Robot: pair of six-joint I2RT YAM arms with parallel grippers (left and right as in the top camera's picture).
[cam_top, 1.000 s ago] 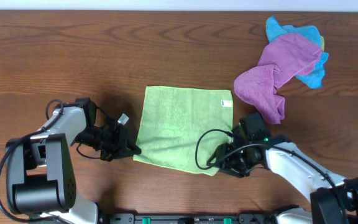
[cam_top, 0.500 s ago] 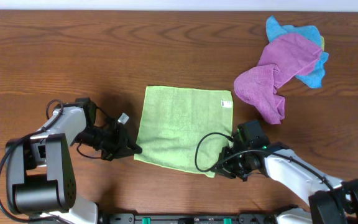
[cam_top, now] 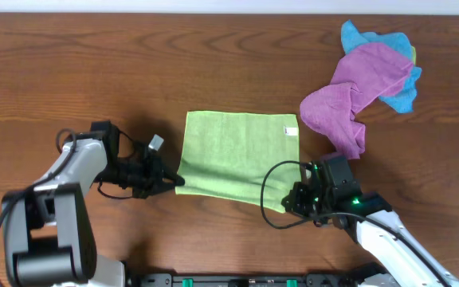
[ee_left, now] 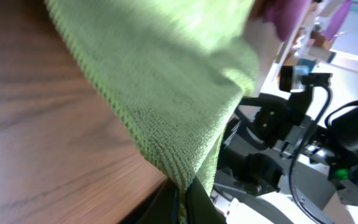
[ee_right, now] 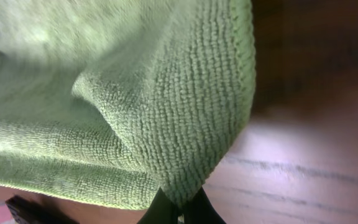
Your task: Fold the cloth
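Overhead: the cloth [cam_top: 233,155] lies spread mid-table [cam_top: 94,72], with its white tag [cam_top: 291,132] at the far right corner. The left gripper [cam_top: 175,180] pinches the near left corner and the right gripper [cam_top: 288,203] pinches the near right corner. Both wrist views show fingers clamped on terry. A purple cloth [cam_top: 349,96] and a blue cloth [cam_top: 357,36] are heaped far right, the purple one on top.
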